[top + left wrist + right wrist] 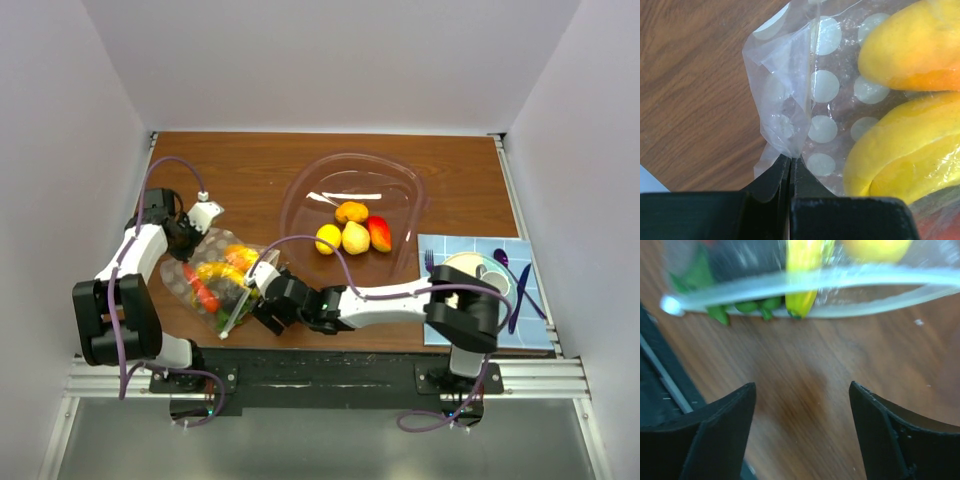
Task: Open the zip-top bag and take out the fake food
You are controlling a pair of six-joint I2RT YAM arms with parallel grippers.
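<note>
Closest to the left wrist camera, the left jaws are pressed together on a thin corner of the bag (790, 115), with only a fold of plastic between them. The right jaws stand wide and hold nothing. They hover above the counter (805, 365), just short of the zip edge (815, 282), which lies near the front edge of the counter. Part of the food (905, 150) is inside the bag: yellow, orange and red pieces pressed against the plastic. My worry is the left grip. So little film is held that a pull from the right side could draw it out, and then the whole bag would slide instead of opening. If the mouth opens toward the front edge, a piece may roll off. To the right of the bag and a little further back is the bowl (300, 195) with four pieces in it, near. The mat (445, 245) is well apart to the right and not in the way.
</note>
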